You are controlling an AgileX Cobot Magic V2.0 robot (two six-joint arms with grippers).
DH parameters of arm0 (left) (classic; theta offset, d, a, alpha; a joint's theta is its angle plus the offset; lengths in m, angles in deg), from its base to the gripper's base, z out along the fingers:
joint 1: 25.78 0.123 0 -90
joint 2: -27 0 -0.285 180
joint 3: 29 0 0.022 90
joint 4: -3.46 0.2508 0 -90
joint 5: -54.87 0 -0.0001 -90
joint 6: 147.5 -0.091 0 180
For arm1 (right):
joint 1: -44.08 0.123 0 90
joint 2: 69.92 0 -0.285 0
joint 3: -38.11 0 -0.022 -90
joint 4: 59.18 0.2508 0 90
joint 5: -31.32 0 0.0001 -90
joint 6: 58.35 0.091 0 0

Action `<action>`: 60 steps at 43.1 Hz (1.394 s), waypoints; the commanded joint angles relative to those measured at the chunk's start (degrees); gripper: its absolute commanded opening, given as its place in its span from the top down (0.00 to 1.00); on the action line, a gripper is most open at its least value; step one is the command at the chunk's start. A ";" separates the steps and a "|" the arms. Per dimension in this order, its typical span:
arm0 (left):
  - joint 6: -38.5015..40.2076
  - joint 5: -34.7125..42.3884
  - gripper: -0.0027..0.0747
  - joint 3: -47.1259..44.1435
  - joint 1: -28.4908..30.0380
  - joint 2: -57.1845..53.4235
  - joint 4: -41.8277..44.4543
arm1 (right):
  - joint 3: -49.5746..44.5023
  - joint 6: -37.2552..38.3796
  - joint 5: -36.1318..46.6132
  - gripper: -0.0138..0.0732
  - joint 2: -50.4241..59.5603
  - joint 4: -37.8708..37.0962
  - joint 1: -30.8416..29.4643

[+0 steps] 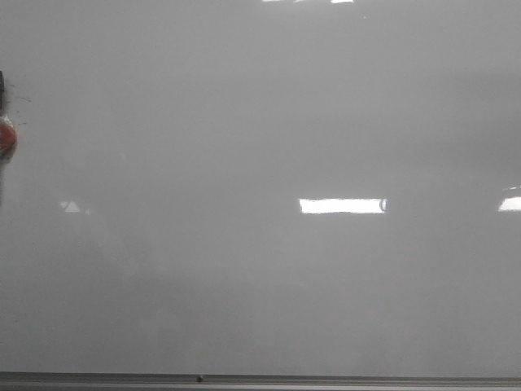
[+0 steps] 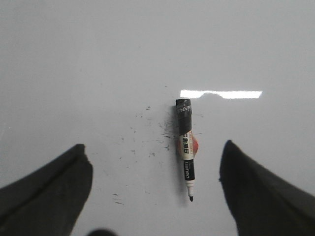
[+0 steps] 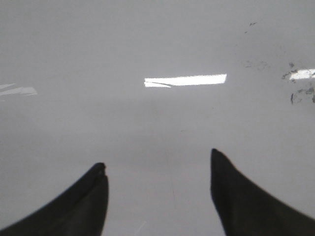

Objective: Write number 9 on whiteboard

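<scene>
The whiteboard [image 1: 260, 147] is a glossy pale grey board that fills the front view, with a thin grey metal edge [image 1: 260, 380] along the near side. No number 9 shows on it in any view. A black and white marker [image 2: 185, 147] with a round red-orange thing under it lies uncapped on the board, tip toward my left gripper [image 2: 155, 150]. That gripper is open and empty, hovering with the marker between its fingers, nearer the right-hand one in the view. My right gripper [image 3: 158, 162] is open and empty over bare board. At the far left of the front view a sliver of the marker [image 1: 5, 137] shows.
Small dark ink specks [image 2: 147, 132] dot the board beside the marker. More dark smudges [image 3: 298, 91] show in the right wrist view. Bright rectangular light reflections [image 1: 342, 206] lie on the board.
</scene>
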 commanded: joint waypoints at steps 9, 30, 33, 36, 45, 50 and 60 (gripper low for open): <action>-0.20 3.98 0.16 2.32 -5.12 11.73 -4.48 | 2.00 -0.18 4.28 0.16 -0.83 0.10 -0.33; -0.20 26.99 0.17 6.76 -10.82 47.77 -4.73 | 2.00 -0.18 4.09 0.16 -0.83 0.10 -0.21; -0.20 28.36 0.17 8.40 -11.09 51.89 -4.73 | 2.00 -0.18 4.14 0.16 -0.83 0.10 -0.22; -0.20 29.57 0.17 9.81 -11.09 55.60 -4.73 | 2.00 -0.18 4.20 0.16 -0.83 0.10 -0.22; -0.20 35.55 0.17 10.81 -11.09 61.77 -4.73 | 2.00 -0.18 4.19 0.16 -0.83 0.10 -0.16; -0.20 38.61 0.23 10.81 -11.09 63.71 -4.73 | 2.00 -0.18 4.19 0.16 -0.83 0.10 -0.16; -0.20 39.70 0.58 10.81 -11.09 64.56 -4.73 | 2.00 -0.18 4.19 0.16 -0.83 0.10 -0.16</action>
